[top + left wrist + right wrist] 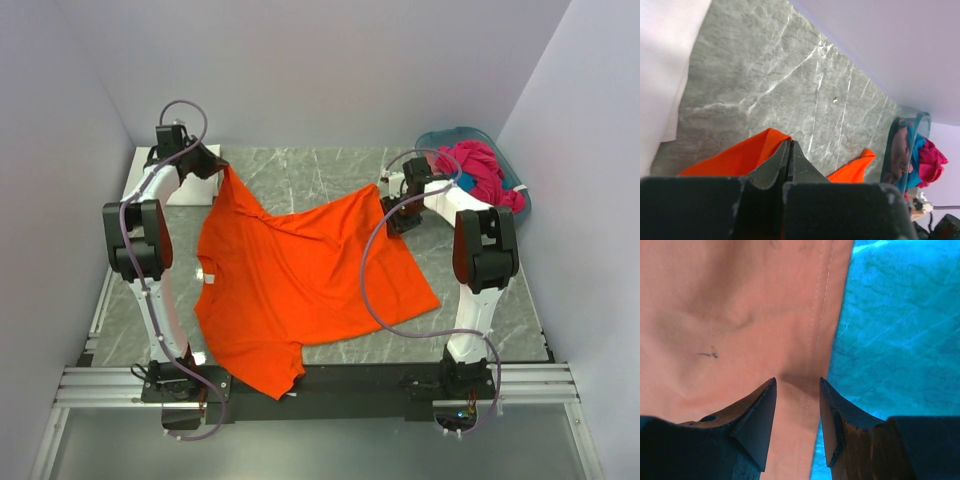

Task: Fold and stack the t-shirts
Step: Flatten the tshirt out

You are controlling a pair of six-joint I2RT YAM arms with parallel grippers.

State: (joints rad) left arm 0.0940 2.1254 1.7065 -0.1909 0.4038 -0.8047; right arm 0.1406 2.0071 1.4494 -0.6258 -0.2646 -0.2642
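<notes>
The orange t-shirt (300, 285) lies spread on the grey table (320, 175), its near corner draped over the front edge. The left gripper (790, 150) pinches its raised far-left corner. The right gripper (797, 385) has its jaws apart over the far-right hem. Beyond, a magenta t-shirt (485, 172) fills a teal basket (440, 137).

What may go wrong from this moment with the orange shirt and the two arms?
1. The left pincer is shut on only a small corner of the orange shirt, so a strong pull may slip the corner free.
2. The right pincer is open over the shirt's hem. If the left arm pulls first, the cloth may drag and bunch.
3. The shirt's near part lies over the near edge of the table and might snag there.
</notes>
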